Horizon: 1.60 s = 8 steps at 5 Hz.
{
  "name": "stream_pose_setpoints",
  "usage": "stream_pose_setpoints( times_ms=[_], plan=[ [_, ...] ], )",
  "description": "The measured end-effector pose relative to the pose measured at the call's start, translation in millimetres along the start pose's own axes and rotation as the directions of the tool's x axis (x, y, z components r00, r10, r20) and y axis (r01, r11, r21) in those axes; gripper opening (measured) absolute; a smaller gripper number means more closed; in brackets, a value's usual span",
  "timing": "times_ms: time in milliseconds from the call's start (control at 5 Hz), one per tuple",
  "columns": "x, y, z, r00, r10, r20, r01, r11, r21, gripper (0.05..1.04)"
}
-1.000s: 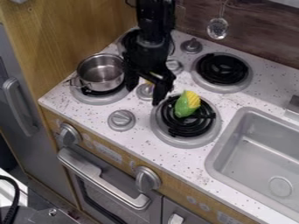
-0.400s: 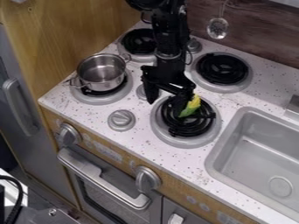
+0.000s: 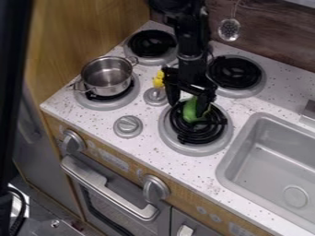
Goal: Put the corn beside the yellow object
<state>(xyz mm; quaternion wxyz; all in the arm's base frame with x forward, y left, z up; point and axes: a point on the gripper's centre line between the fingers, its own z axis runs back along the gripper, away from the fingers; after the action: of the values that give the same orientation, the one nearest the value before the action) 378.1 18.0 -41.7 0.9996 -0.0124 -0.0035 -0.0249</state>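
Since the earlier frames, your gripper (image 3: 188, 109) has shifted slightly and come down around the corn (image 3: 193, 112), which looks to be where it was, and a dark upright shape (image 3: 14, 69) has come in at the view's left edge. You have the corn on the black coil (image 3: 200, 133) of the burner nearest the sink, close to the stovetop's front edge, with its green husk toward you and the kernels mostly hidden behind the gripper. The fingers are well apart, one on either side of the corn; you don't seem to have a grip on it. Expect it to be light and fairly stiff, probably smooth plastic, so it may roll or slip if you catch it high. Close low on the thick middle of the husk, squarely across its width, and mind the coil's ridges against the tips. Just left of the gripper you can see the yellow object (image 3: 159, 79), beside a small knob (image 3: 155, 96) further in from the front edge; that's your target, and the knob could get in the way as you set down. Farther out, you have a metal pot (image 3: 104, 90) on the burner by the stovetop's left corner, and the sink (image 3: 223, 168) to the right. Faint markings sit on the wooden front panel (image 3: 113, 159), but you can't read any wording there.
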Motion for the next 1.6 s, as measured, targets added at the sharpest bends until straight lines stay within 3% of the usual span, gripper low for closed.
stream_pose_setpoints(
  times_ms=[400,600,800,1000,1200,1400,1600],
  plan=[
    [5.7,-0.2,-11.7,0.999,-0.007,-0.032,0.007,1.0,-0.003,0.944],
    [1.1,0.3,-13.4,0.999,-0.042,-0.006,0.042,0.999,0.031,0.745],
    [4.7,-3.9,-7.5,0.995,-0.089,0.048,0.086,0.994,0.061,0.739],
    [30.6,-1.9,8.7,0.986,-0.103,0.133,0.092,0.992,0.087,0.738],
    [52.6,14.1,14.2,0.987,-0.067,0.145,0.048,0.99,0.135,0.738],
    [65.3,34.5,-2.3,0.995,-0.005,0.095,-0.007,0.992,0.124,0.738],
    [67.5,64.1,-13.6,0.997,0.035,0.069,-0.045,0.988,0.146,0.738]
  ],
)
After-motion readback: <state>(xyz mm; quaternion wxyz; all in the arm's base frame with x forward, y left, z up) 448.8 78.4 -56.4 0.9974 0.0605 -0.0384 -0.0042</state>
